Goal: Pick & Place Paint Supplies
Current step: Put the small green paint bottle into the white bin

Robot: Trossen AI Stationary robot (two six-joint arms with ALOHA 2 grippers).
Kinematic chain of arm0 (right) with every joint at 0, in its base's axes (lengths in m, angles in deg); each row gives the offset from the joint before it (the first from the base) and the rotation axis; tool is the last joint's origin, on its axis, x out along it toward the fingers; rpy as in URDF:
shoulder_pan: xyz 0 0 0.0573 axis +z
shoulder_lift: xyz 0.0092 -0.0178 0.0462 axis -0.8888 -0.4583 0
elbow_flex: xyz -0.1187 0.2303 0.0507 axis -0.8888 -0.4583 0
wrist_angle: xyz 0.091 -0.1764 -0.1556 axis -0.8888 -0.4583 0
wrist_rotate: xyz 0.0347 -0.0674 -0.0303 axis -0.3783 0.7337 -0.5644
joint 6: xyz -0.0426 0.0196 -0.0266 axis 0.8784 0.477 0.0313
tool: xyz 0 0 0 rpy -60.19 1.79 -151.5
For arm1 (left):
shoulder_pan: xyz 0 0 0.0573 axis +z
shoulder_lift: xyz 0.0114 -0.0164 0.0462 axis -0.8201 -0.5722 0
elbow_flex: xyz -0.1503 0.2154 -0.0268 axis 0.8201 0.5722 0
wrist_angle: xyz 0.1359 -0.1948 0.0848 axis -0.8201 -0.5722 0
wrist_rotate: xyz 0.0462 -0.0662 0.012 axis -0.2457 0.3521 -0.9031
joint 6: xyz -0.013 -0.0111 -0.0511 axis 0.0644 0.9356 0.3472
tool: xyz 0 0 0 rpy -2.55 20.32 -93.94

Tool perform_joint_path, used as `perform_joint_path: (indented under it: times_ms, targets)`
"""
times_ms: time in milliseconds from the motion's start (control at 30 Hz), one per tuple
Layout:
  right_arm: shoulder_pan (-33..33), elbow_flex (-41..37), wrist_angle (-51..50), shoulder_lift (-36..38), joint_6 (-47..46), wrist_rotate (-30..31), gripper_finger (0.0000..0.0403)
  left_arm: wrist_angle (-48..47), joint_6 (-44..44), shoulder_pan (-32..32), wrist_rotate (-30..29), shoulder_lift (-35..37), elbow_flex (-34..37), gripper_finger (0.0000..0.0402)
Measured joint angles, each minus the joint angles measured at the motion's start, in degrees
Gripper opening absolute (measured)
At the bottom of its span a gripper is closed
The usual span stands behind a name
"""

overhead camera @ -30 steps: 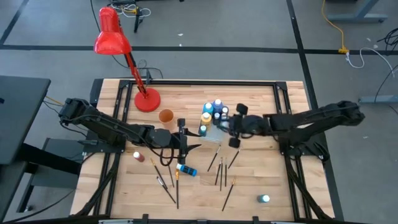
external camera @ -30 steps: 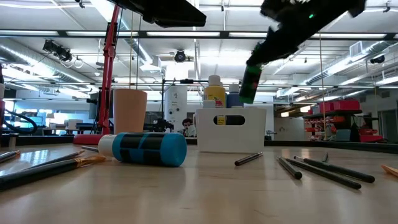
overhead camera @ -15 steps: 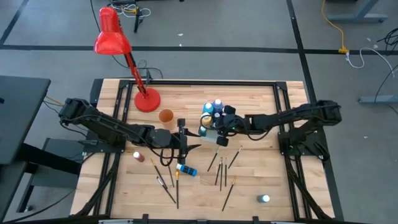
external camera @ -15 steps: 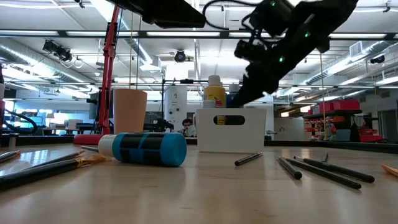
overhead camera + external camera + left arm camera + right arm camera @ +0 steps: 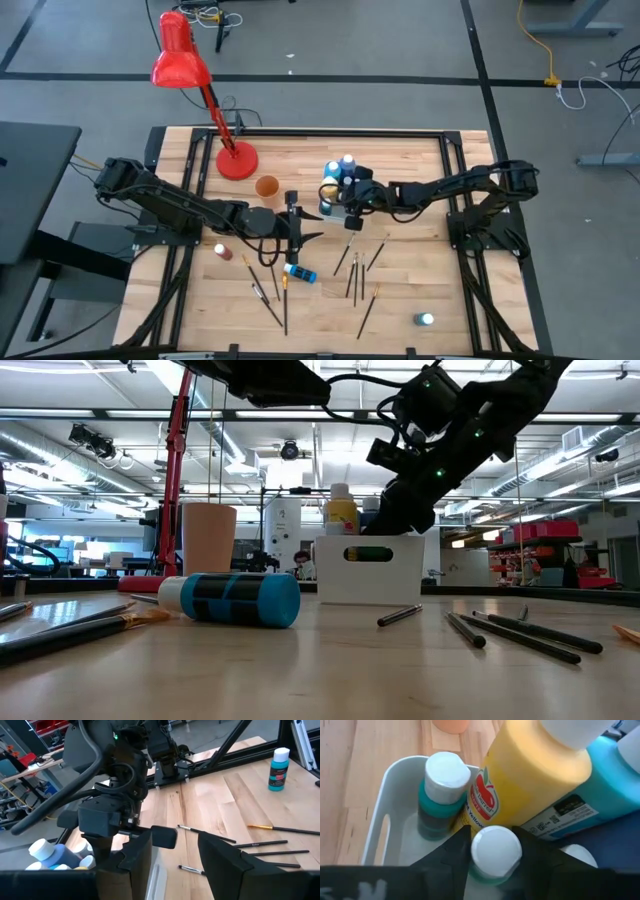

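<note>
- The right gripper (image 5: 492, 851) is lowered into a white bin (image 5: 382, 805) near the middle of the wooden desk (image 5: 420, 285), its fingers (image 5: 451, 851) part open around the cap of a small white-capped bottle (image 5: 496, 849) with a green body.
- In the right wrist view that bottle sits inside the bin beside a teal white-capped bottle (image 5: 442, 795) and just in front of a large yellow bottle (image 5: 530, 780), with a big blue bottle (image 5: 605, 780) next to the yellow one.
- From above, the bin (image 5: 337, 205) shows with capped bottles standing in it; the right gripper (image 5: 352, 193) covers one side.
- The low view shows the right gripper (image 5: 400, 510) reaching down behind the bin's front wall (image 5: 370, 572), the yellow bottle (image 5: 343, 515) rising above the rim.
- The left gripper (image 5: 291, 232) hangs above the desk just left of the bin, its fingers (image 5: 220, 857) spread apart and holding nothing.
- A blue bottle (image 5: 299, 272) lies on its side on the desk near the left gripper; in the low view it is the near blue bottle (image 5: 232, 599).
- A red-brown bottle (image 5: 222, 251) lies further left, and a teal bottle (image 5: 426, 320) stands alone near the front right of the desk.
- Several thin brushes (image 5: 351, 272) lie scattered in front of the bin, and more brushes (image 5: 270, 295) lie to the left.
- An orange cup (image 5: 266, 186) stands beside the base of the red lamp (image 5: 180, 60).
</note>
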Motion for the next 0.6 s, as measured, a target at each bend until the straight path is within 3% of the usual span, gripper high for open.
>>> perform_joint_path:
  times_ms: [600]
  targets:
    - [0.0, 0.0, -0.4, 0.2, 0.2, 0.0, 0.0156, -1.2, 0.4, 0.0, 2.4, 0.0, 0.0, 0.0169]
